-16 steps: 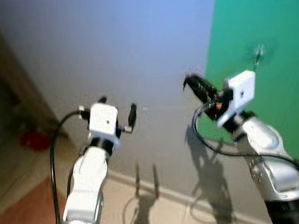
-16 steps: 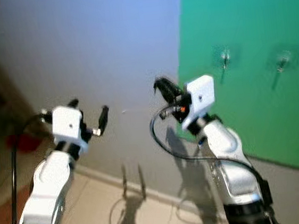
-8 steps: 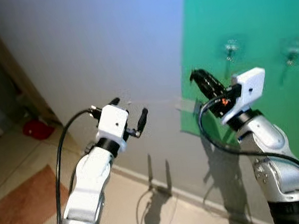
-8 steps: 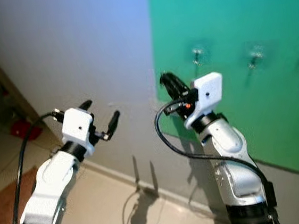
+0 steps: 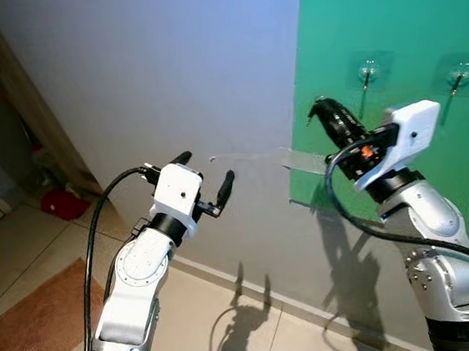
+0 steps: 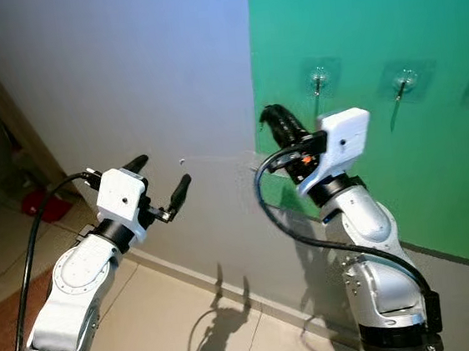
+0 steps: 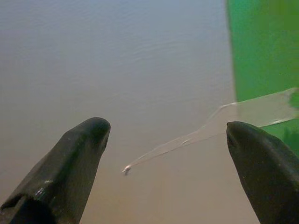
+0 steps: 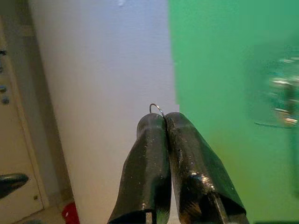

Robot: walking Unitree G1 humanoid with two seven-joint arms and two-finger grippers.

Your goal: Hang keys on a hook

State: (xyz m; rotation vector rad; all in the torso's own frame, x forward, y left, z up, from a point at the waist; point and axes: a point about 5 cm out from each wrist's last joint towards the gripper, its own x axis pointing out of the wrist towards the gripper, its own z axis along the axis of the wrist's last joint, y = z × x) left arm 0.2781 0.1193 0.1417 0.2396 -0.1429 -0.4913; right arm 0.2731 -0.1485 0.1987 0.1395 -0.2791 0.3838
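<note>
At two o'clock from the right pincer (image 6: pixel 272 118), clamped on a thin, light, slippery key ring (image 8: pixel 157 108), hung a hook (image 6: pixel 317 77); left pincer (image 5: pixel 204 172) gaped wide.

1. The right gripper (image 5: pixel 320 109) now sits closer to the green panel (image 5: pixel 404 32), just below the nearest hook (image 5: pixel 366 72).
2. The left gripper (image 5: pixel 207 172) is about as high as before.
3. The blur is gone; the hooks show sharply.
</note>
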